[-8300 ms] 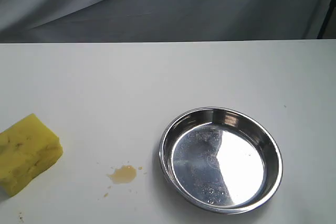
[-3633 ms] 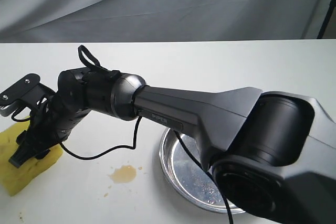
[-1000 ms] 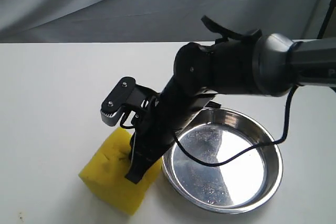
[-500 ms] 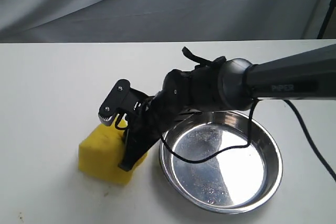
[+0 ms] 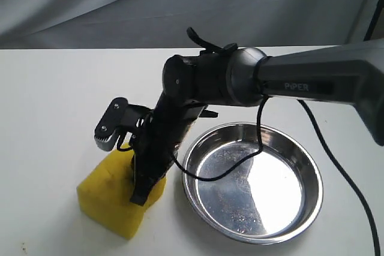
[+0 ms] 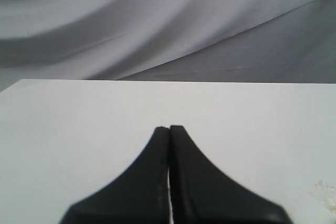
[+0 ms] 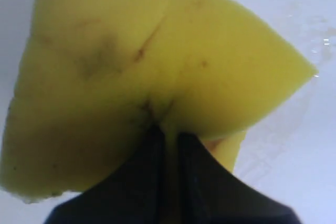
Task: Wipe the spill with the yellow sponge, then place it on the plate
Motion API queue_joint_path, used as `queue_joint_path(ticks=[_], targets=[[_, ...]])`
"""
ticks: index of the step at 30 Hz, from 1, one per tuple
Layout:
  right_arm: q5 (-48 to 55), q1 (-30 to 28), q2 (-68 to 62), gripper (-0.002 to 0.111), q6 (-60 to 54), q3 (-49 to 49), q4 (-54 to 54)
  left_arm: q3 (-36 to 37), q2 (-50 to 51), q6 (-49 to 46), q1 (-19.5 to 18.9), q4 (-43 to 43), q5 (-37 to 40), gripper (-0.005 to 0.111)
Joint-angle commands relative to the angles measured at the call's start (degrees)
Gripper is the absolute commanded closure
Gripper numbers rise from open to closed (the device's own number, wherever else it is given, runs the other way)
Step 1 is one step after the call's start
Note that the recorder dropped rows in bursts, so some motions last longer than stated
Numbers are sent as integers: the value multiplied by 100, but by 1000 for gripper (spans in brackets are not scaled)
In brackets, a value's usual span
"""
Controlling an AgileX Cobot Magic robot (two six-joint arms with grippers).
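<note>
A white desk (image 5: pixel 60 100) stands in front of a backdrop of draped grey cloth (image 5: pixel 180 4). A dark grey and black robot arm (image 5: pixel 312 82), lettered "PIPER", reaches in from the right of the exterior view and crosses the middle, angling down toward the near left part of the desk.

At its end, the right hand (image 5: pixel 139 197) is clenched on a thick rectangular yellow sponge (image 5: pixel 108 199) of porous foam. The right wrist view shows this hand (image 7: pixel 168 135) with its two black fingers (image 7: pixel 152 150) almost together. They pinch a fold of the yellow sponge (image 7: pixel 131 61), and only a thin strip of yellow shows between them. The foam is creased where it is squeezed and carries a few brownish marks.

The sponge sits on the desk with one corner pointing toward the camera. It lies just to the left of a round, shiny silver metal plate (image 5: pixel 270 190) with a raised rim. The sponge is outside the rim, and the plate's bright flat bottom holds nothing. Beside the sponge, the right wrist view shows a faint wet streak (image 7: pixel 273 150) with tiny droplets on the desk.

In the left wrist view, the left hand (image 6: pixel 169 129) hovers over bare white desk (image 6: pixel 79 129). Its two black fingers are pressed flat together, grasping nothing.
</note>
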State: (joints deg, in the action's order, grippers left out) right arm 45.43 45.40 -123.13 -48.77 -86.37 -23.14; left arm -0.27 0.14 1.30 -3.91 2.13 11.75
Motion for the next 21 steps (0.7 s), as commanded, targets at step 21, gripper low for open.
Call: queue_joint_path(ticks=[21], targets=[[180,750,-49,108,2138,49,2556,27,-14,9,-12,0,-16,107]])
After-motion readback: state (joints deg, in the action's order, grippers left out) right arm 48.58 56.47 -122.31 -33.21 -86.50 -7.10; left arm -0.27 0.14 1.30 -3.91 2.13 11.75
